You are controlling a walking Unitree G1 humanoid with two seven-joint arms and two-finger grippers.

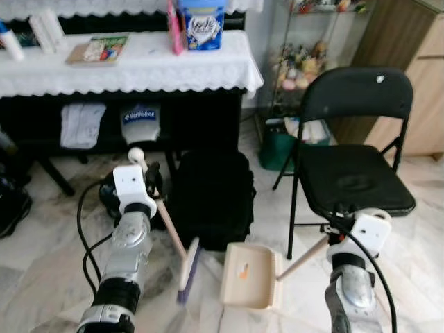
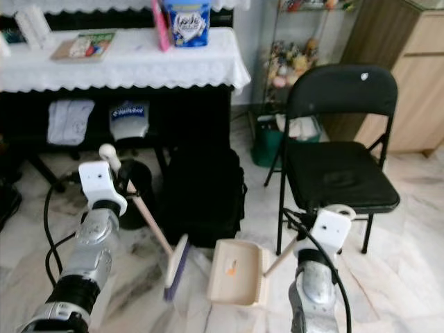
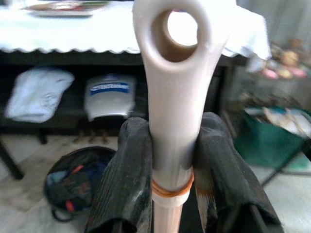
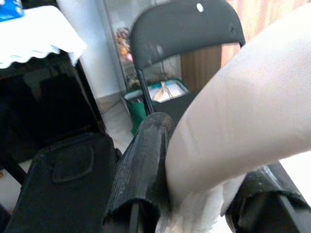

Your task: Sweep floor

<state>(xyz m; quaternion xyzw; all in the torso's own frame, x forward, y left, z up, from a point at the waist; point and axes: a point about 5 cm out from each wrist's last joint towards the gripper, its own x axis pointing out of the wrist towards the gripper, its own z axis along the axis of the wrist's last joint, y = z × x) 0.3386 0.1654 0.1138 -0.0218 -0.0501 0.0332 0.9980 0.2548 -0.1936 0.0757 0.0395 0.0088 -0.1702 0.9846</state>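
Left gripper (image 3: pixel 170 160) clamped on the pale broom handle (image 1: pixel 170 232), black fingers (image 3: pixel 127 179) pressed to both sides just under the handle's hanging loop, a rubber band around the shaft there, seen close from the left wrist; from the head, broom head (image 1: pixel 189 270) down on the marble floor (image 1: pixel 48 277) just beside the cream dustpan (image 1: pixel 250 277). Right gripper (image 4: pixel 194 194) closed around the dustpan's pale handle (image 1: pixel 302 258), fingers tight on either side in the right wrist view; dustpan flat on the floor in front of the black bag (image 1: pixel 211 198), near the front leg of the black folding chair (image 1: pixel 354 173); table (image 1: pixel 139 69) with a white lace cloth behind.
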